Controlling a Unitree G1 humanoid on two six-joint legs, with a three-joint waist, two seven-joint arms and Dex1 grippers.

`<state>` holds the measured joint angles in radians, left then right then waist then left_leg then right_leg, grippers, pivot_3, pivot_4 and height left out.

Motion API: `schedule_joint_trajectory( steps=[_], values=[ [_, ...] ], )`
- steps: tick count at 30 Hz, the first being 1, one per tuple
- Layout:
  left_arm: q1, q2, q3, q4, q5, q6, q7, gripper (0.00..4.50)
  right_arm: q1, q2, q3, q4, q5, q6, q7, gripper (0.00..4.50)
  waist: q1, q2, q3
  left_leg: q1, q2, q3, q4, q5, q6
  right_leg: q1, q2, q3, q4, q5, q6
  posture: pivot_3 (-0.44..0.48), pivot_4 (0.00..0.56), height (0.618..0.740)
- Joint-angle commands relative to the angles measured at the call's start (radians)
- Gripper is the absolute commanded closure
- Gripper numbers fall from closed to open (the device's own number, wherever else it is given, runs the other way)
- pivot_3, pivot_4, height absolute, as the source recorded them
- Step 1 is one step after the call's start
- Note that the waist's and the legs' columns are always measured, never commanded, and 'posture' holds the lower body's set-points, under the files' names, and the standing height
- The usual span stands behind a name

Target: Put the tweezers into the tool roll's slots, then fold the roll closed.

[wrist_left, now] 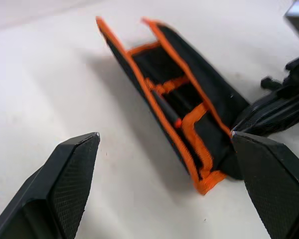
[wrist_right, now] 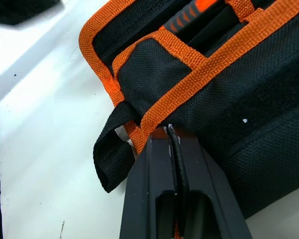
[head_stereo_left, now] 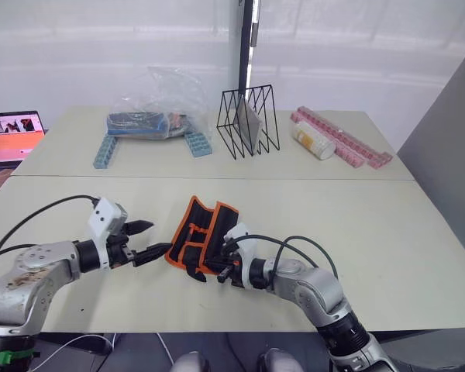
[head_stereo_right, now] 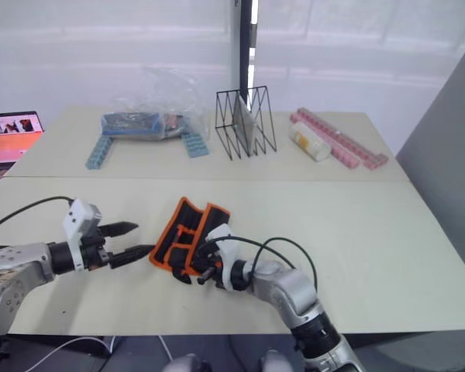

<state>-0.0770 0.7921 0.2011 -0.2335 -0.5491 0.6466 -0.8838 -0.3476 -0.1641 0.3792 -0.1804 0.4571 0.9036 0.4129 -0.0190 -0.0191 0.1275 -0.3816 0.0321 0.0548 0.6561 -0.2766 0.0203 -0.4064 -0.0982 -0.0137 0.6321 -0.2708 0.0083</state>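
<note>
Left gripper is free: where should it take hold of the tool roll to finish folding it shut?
Probably the raised orange-edged flap of the tool roll nearest the open left gripper, approached from the robot's left. That edge stands up off the table, while the right gripper pinches the opposite edge.

Black wire rack (head_stereo_left: 248, 122) on far table. Left of rack: clear plastic bag (head_stereo_left: 156, 108), blue toothed bars (head_stereo_left: 105, 150). Right of rack: white bottle (head_stereo_left: 312, 140), pink bars (head_stereo_left: 345, 139). Far left of rack: open laptop (head_stereo_left: 12, 136).
</note>
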Motion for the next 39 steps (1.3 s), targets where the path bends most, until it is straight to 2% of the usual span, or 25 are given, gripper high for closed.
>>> schedule_joint_trajectory(
  steps=[1, 5, 7, 19, 27, 32, 39],
  values=[
    [-0.030, -0.042, 0.001, 0.003, -0.014, 0.023, 0.046, 0.00, 0.035, -0.035, 0.017, 0.060, -0.056, 0.050, -0.022, 4.46, 0.001, 0.000, 0.000, 0.000, 0.000, 0.000, 0.000, 0.000, 0.000, 0.000, 0.000, 0.000, 0.000, 0.000, 0.000, 0.000, 0.150, 0.737],
    [-0.064, -0.093, -0.004, -0.004, -0.048, 0.086, 0.083, 0.00, 0.038, -0.035, 0.024, 0.052, -0.060, 0.050, -0.022, 4.46, 0.002, -0.002, -0.001, 0.000, 0.000, 0.000, 0.000, 0.000, 0.000, 0.000, 0.000, 0.000, 0.000, 0.000, 0.000, 0.000, 0.150, 0.737],
    [-0.062, -0.097, -0.022, -0.014, -0.034, 0.087, 0.084, 0.44, 0.040, -0.035, 0.025, 0.049, -0.059, 0.050, -0.021, 4.50, 0.001, -0.003, -0.002, 0.000, 0.000, 0.000, 0.000, 0.000, 0.000, 0.000, 0.000, 0.000, 0.000, 0.000, 0.000, 0.000, 0.150, 0.737],
    [-0.059, -0.098, -0.066, 0.006, 0.004, 0.069, 0.075, 4.40, 0.037, -0.027, 0.026, 0.036, -0.062, 0.051, -0.023, 4.50, 0.002, -0.003, -0.002, 0.000, 0.000, 0.000, -0.002, 0.000, 0.000, 0.000, 0.000, 0.000, 0.000, 0.000, 0.000, 0.000, 0.150, 0.737],
    [-0.061, -0.110, -0.069, -0.008, -0.013, 0.078, 0.082, 4.46, 0.037, -0.031, 0.033, 0.034, -0.069, 0.048, -0.024, 4.50, 0.003, -0.003, -0.002, 0.000, 0.000, 0.000, -0.002, 0.000, 0.000, 0.000, 0.000, 0.000, -0.001, 0.000, 0.000, 0.000, 0.150, 0.737],
    [-0.116, -0.138, -0.049, -0.046, -0.082, 0.123, 0.081, 4.46, 0.035, -0.035, 0.042, 0.037, -0.083, 0.046, -0.021, 4.50, 0.007, -0.003, -0.002, 0.000, 0.000, 0.000, -0.002, 0.000, 0.000, 0.000, 0.000, 0.000, 0.000, 0.000, 0.000, 0.000, 0.150, 0.737],
    [-0.213, -0.195, -0.122, -0.069, -0.112, 0.168, 0.090, 4.46, 0.033, -0.057, 0.066, 0.030, -0.100, 0.059, -0.015, 4.50, 0.006, -0.003, -0.002, 0.002, -0.001, 0.000, -0.002, 0.001, 0.001, 0.002, 0.001, 0.000, 0.000, 0.000, 0.001, 0.000, 0.150, 0.737]
  ],
)
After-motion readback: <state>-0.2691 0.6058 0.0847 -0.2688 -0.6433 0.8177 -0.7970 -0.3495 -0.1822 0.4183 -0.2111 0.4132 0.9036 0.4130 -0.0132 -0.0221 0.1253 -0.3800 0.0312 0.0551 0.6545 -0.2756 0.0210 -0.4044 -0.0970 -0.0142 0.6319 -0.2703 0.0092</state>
